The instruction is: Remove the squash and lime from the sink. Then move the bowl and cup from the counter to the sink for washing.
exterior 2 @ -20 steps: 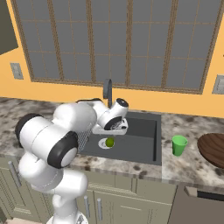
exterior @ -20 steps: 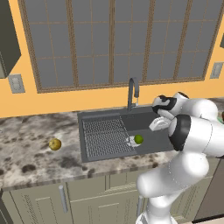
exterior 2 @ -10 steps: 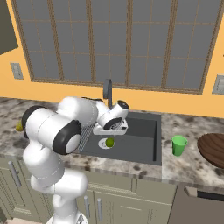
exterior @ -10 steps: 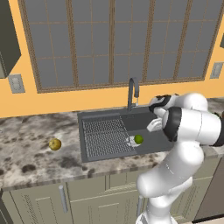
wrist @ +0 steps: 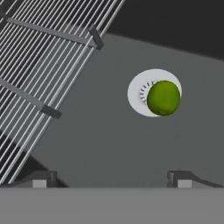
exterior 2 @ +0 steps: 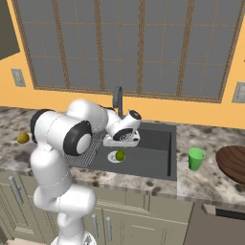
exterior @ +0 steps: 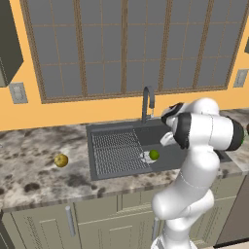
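Observation:
The green lime (wrist: 163, 97) rests on the round silver drain in the dark sink (exterior: 121, 130), also seen in the base views (exterior: 154, 154) (exterior 2: 120, 155). My gripper (wrist: 113, 178) hangs open a little above the basin floor (exterior 2: 120, 143). The lime lies ahead of the fingertips (wrist: 180, 176), off to one side and not between them. On the counter left of the sink sits the yellow-orange squash (exterior: 61, 160) (exterior 2: 23, 138). To the right of the sink stands the green cup (exterior 2: 195, 159), with the reddish-brown bowl (exterior 2: 232, 163) beyond it at the frame edge.
A ribbed drainboard (exterior: 118, 152) (wrist: 39, 65) fills the sink's left part. The dark arched faucet (exterior: 147, 101) (exterior 2: 117, 98) rises behind the basin, close to my hand. Speckled counter (exterior: 34, 170) runs along both sides, with a window above.
My elbow and upper arm have swung round and upward, while the hand stays over the sink. The lime, squash, cup and bowl have not moved.

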